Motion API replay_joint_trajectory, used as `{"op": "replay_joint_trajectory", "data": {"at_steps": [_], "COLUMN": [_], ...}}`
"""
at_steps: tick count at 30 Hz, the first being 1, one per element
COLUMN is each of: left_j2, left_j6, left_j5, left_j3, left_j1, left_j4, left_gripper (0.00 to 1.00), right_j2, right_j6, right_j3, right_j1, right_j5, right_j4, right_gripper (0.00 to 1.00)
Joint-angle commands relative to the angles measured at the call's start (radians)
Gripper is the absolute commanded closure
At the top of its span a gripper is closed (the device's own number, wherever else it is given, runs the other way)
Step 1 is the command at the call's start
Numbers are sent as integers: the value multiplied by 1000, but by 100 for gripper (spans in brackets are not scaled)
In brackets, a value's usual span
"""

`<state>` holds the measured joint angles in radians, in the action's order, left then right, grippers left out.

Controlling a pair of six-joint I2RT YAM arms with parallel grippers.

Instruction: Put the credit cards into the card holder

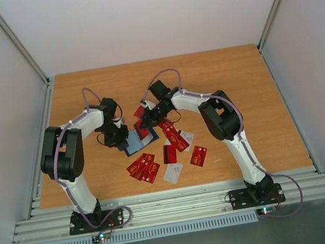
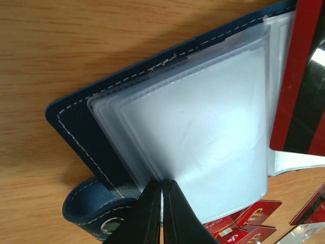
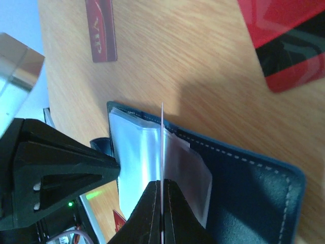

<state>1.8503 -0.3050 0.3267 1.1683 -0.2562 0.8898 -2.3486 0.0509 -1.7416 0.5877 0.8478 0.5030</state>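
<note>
The navy card holder (image 1: 135, 143) lies open on the wooden table, its clear plastic sleeves (image 2: 203, 127) fanned upward. My left gripper (image 2: 162, 186) is shut on the near edge of one sleeve, pinching it just beside the snap tab (image 2: 89, 211). My right gripper (image 3: 162, 184) is shut on a red credit card, seen edge-on as a thin line (image 3: 162, 142) standing over the sleeves (image 3: 139, 157). In the left wrist view that card (image 2: 304, 76) shows red with a black stripe, its lower edge at the sleeves. More credit cards (image 1: 143, 166) lie loose in front of the holder.
Loose red cards (image 1: 174, 138) (image 1: 199, 155) and a white one (image 1: 174, 173) are scattered near the table's front. Another red card (image 3: 100, 30) and a striped one (image 3: 289, 46) lie beyond the holder. The left gripper's body (image 3: 56, 168) sits close beside the right fingers.
</note>
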Motion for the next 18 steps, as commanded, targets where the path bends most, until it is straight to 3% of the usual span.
{"op": "replay_joint_trajectory", "data": {"at_steps": [1,18], "left_j2": [43,39], "left_j6": [17,9], "left_j5": [-25,-12], "left_j3": [-18,-24], "left_j1": [2,2], "left_j4": [-5,-15], "left_gripper": [95,96], "right_j2": [-6,-18], "right_j6": [-83,-159], "right_j3": [8,71], "right_j1": [-9,-7], "right_j5": [26,87], "right_j4": [-88,-200], "right_gripper": [99,99]}}
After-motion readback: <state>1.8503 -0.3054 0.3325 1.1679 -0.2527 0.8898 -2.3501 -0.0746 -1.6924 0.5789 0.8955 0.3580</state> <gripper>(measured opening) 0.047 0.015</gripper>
